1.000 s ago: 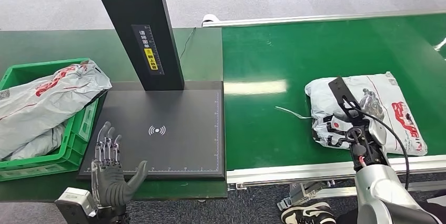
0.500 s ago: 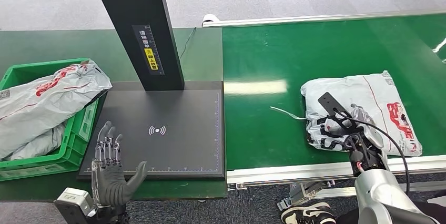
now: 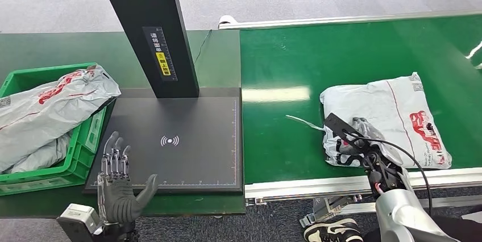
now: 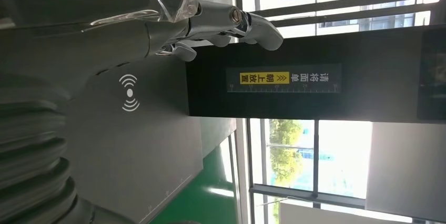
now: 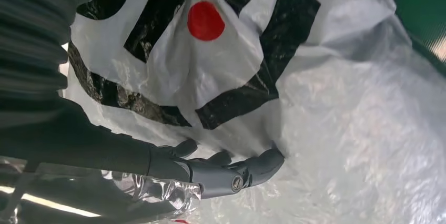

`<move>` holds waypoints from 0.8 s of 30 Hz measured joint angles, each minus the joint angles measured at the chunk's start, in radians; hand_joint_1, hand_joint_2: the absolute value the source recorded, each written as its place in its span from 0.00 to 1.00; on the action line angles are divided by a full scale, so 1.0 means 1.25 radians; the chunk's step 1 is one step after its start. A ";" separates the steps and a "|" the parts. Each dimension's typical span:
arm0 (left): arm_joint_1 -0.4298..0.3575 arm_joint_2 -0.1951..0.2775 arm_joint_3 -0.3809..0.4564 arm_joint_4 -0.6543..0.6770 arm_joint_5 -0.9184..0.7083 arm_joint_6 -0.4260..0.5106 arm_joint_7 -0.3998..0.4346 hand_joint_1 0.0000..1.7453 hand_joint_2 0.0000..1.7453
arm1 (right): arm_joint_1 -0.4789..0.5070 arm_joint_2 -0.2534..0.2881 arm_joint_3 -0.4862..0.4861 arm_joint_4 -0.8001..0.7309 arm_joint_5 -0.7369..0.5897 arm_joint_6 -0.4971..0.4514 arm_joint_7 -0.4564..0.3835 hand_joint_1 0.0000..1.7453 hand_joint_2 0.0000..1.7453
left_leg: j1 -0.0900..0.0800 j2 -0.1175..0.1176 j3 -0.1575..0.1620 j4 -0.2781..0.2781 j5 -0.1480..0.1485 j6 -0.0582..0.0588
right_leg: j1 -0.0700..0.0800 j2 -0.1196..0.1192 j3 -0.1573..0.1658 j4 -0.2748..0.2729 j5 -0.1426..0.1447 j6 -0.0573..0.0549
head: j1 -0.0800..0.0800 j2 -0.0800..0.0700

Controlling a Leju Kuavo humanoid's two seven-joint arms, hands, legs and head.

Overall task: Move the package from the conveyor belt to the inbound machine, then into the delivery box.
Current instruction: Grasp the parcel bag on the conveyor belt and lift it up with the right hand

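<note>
The grey package [image 3: 392, 118] lies on the green conveyor belt [image 3: 295, 66] near its front edge, the right hand [image 3: 364, 145] gripping its near corner. The left hand [image 3: 116, 188] hovers empty, fingers spread, at the front of the black inbound machine [image 3: 193, 140], beside the green delivery box [image 3: 79, 157]

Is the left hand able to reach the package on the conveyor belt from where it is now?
Probably not. The left hand hovers open at the near edge of the inbound machine, while the package lies far across on the conveyor belt. The right hand is already on it.
</note>
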 joint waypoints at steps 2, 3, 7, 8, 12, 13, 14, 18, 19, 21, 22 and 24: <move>0.000 0.000 0.002 0.000 0.001 0.000 -0.001 0.00 1.00 | 0.002 0.006 0.008 0.000 0.008 0.000 -0.008 1.00 1.00 | 0.000 0.000 0.000 0.000 0.000 0.000 | 0.000 0.000 0.000 0.000 0.000 0.000 | 0.000 0.000; 0.001 0.000 0.003 0.000 0.001 0.000 -0.001 0.00 1.00 | 0.003 0.009 0.011 0.000 0.012 0.000 -0.012 1.00 1.00 | 0.000 0.000 0.000 0.000 0.000 0.000 | 0.000 0.000 0.000 0.000 0.000 0.000 | 0.000 0.000; 0.006 0.003 0.006 0.000 0.006 0.000 -0.003 0.00 1.00 | 0.003 0.023 0.031 0.000 0.030 0.006 -0.040 1.00 1.00 | 0.000 0.001 0.001 0.000 0.000 0.000 | 0.000 0.000 0.000 0.000 0.000 0.000 | 0.000 0.000; 0.008 0.003 0.006 -0.001 0.006 0.000 -0.004 0.00 1.00 | 0.003 0.026 0.037 0.000 0.033 0.008 -0.046 1.00 1.00 | 0.000 0.001 0.001 0.000 0.000 0.000 | 0.000 0.000 0.000 0.000 0.000 0.000 | 0.000 0.000; 0.011 0.004 0.009 -0.001 0.007 0.001 -0.005 0.00 1.00 | 0.004 0.038 0.055 0.000 0.041 0.010 -0.058 1.00 1.00 | 0.000 0.001 0.001 0.000 0.000 0.000 | 0.000 0.000 0.000 0.000 0.000 0.000 | 0.000 0.000; 0.011 0.004 0.009 -0.001 0.007 0.001 -0.005 0.00 1.00 | 0.005 0.041 0.059 0.000 0.042 0.010 -0.060 1.00 1.00 | 0.000 0.001 0.001 0.000 0.000 0.000 | 0.000 0.000 0.000 0.000 0.000 0.000 | 0.000 0.000; 0.011 0.004 0.010 -0.001 0.007 0.001 -0.005 0.00 1.00 | 0.006 0.043 0.063 0.000 0.042 0.010 -0.063 1.00 1.00 | 0.000 0.001 0.001 0.000 0.000 0.000 | 0.000 0.000 0.000 0.000 0.000 0.000 | 0.000 0.000; 0.012 0.004 0.012 -0.001 0.007 0.002 -0.005 0.00 1.00 | 0.011 0.050 0.073 -0.002 0.034 0.000 -0.081 1.00 1.00 | 0.000 0.001 0.001 0.000 0.000 0.000 | 0.000 0.000 0.001 0.000 0.000 0.000 | 0.000 0.000; 0.012 0.004 0.012 -0.001 0.007 0.002 -0.005 0.00 1.00 | 0.011 0.052 0.074 -0.003 0.027 -0.010 -0.088 1.00 1.00 | 0.000 0.001 0.001 0.000 0.000 0.000 | 0.000 0.000 0.001 0.000 0.000 0.000 | 0.000 0.000; 0.015 0.005 0.013 -0.002 0.007 0.002 -0.005 0.00 1.00 | 0.012 0.058 0.074 -0.006 0.009 -0.036 -0.105 1.00 1.00 | 0.000 0.001 0.001 0.000 0.000 0.000 | 0.000 0.000 0.001 0.000 0.000 0.000 | 0.000 0.000; 0.016 0.005 0.013 -0.003 0.007 0.003 -0.005 0.00 1.00 | 0.013 0.062 0.074 -0.009 -0.003 -0.053 -0.116 1.00 1.00 | 0.000 0.001 0.001 0.000 0.000 0.000 | 0.000 0.000 0.001 0.000 0.000 0.000 | 0.000 0.000; 0.021 0.005 0.013 -0.005 0.007 0.005 -0.006 0.00 1.00 | 0.012 0.071 0.069 -0.016 -0.031 -0.090 -0.139 1.00 1.00 | 0.000 0.000 0.001 0.000 0.000 0.000 | 0.000 0.000 0.001 0.000 0.000 0.000 | 0.000 0.000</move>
